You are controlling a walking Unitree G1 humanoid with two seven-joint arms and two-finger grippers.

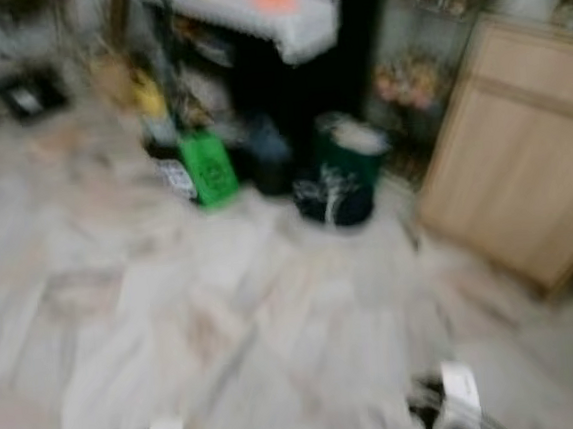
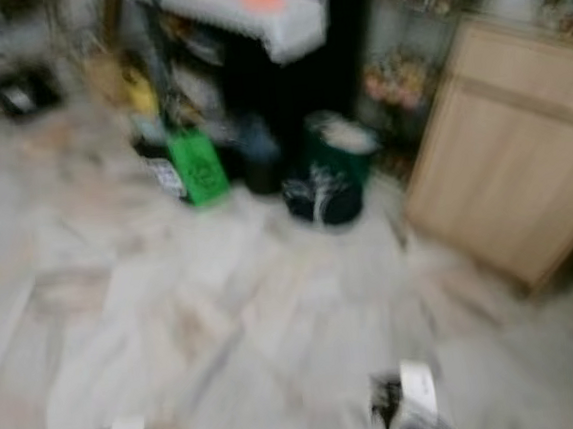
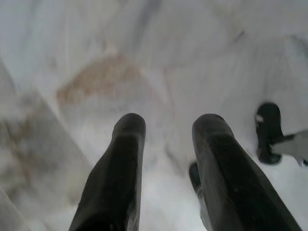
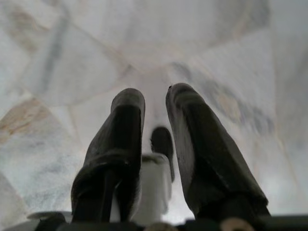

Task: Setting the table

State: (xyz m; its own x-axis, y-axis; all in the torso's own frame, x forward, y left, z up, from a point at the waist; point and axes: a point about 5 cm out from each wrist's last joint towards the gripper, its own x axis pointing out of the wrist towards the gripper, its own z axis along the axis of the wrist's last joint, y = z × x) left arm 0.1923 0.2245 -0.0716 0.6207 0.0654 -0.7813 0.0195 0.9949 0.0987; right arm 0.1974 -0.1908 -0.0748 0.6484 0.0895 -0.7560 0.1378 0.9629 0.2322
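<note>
Head views are blurred; the robot is judged to be walking. The pale marble-patterned tile floor [image 1: 275,316] spans the frame. A light wooden cabinet [image 1: 523,164] stands right of the dark shelving unit with a white-draped top [image 1: 271,35]. At the unit's foot sit a dark green bucket [image 1: 343,174] and, to its left, a bright green bag [image 1: 207,166].

The left gripper [image 3: 168,127] hangs over the floor, fingers apart, holding nothing. The right gripper [image 4: 154,103] likewise points down, fingers parted by a narrow gap, nothing between them.

No tableware or table can be made out.

Recommendation: keep both arms low and steady, steer clear of cabinet and bucket, and slow down so the view sharpens.
</note>
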